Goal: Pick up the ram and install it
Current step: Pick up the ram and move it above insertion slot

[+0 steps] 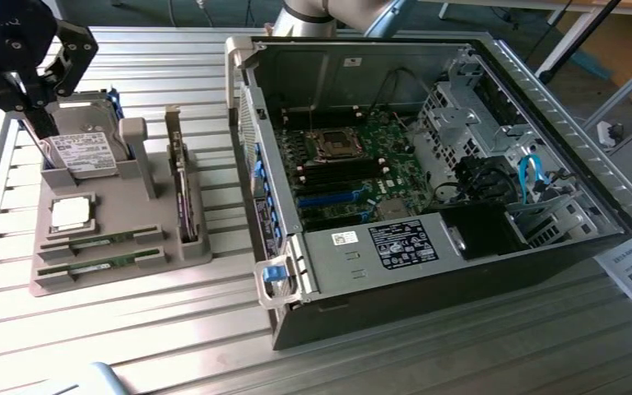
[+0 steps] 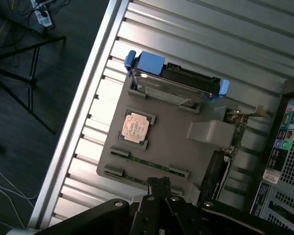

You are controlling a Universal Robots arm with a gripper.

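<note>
Two ram sticks lie side by side in slots at the front of a grey holder tray (image 1: 129, 280): one ram stick (image 1: 99, 243) behind, the other ram stick (image 1: 96, 267) in front. In the wrist view the ram (image 2: 148, 161) shows as a thin green strip just beyond my fingertips. My black gripper (image 1: 42, 148) hangs above the tray's side at the exterior view's left, near the hard drive, shut and holding nothing. Seen from the wrist, the gripper (image 2: 159, 183) has its jaws pressed together over the tray's edge.
The tray also carries a silver hard drive (image 1: 80, 152), a square CPU (image 1: 72, 212) and an upright card (image 1: 184, 197). An open computer case (image 1: 536, 99) with its motherboard (image 1: 349, 164) lies at the exterior view's right. The slatted metal table (image 1: 162, 346) ends near the tray.
</note>
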